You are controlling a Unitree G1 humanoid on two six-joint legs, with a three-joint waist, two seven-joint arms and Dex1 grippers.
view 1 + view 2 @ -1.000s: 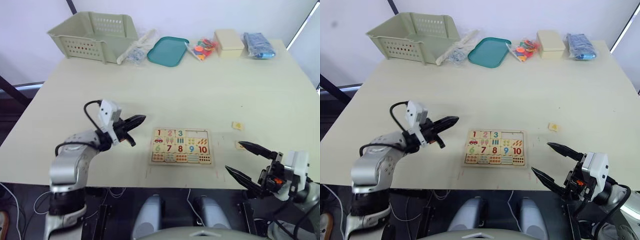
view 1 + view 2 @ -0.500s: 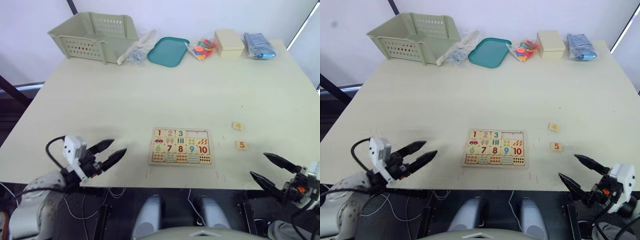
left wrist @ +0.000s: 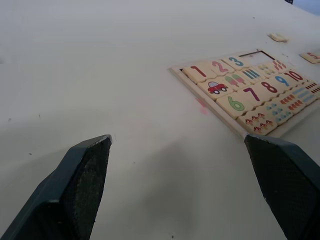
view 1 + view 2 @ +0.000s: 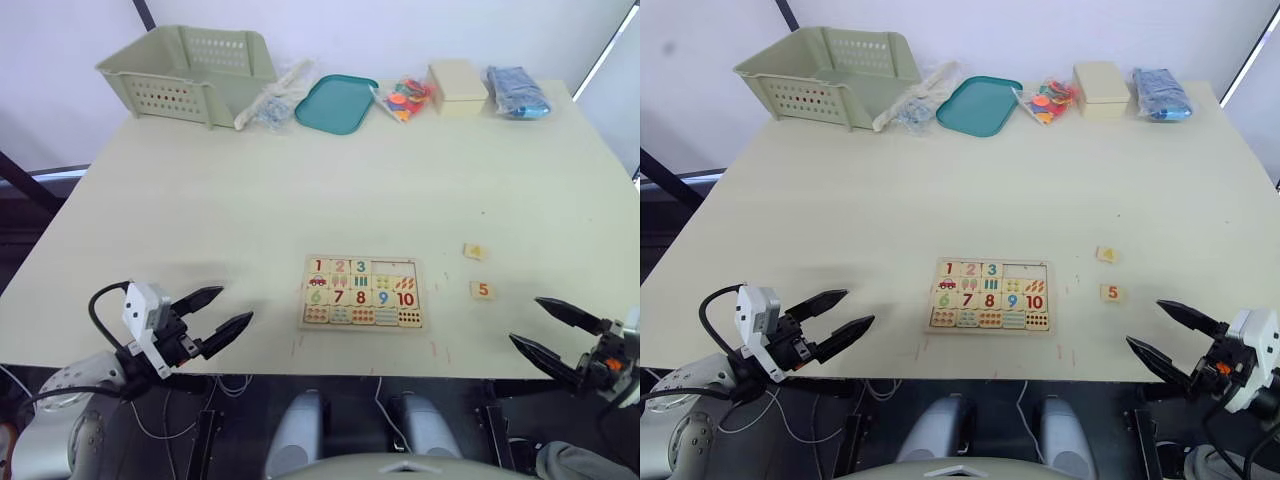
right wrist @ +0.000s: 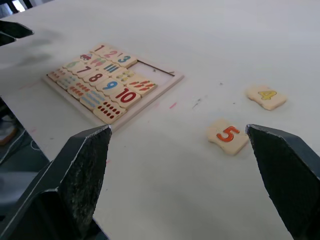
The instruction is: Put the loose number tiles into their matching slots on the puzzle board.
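The puzzle board [image 4: 362,293] lies flat near the table's front edge. Tiles 1, 2 and 3 sit in its top row, and the two slots [image 4: 396,266] to their right are bare. Two loose number tiles rest on the table right of the board: a yellow 4 [image 4: 475,251] and an orange 5 [image 4: 482,290]. My left gripper [image 4: 237,304] hangs open and empty at the front edge, left of the board. My right gripper [image 4: 524,320] is open and empty too, at the front right, just nearer than the 5 tile [image 5: 228,135].
Along the far edge stand a green basket [image 4: 190,70], a clear plastic bag [image 4: 272,100], a teal tray [image 4: 335,102], a bag of coloured pieces [image 4: 405,97], a cream box [image 4: 457,82] and a blue bag [image 4: 517,90].
My left gripper has pulled back from beside the board to the front edge and gone from shut to open. My right gripper has drawn back to the right, uncovering the 5 tile.
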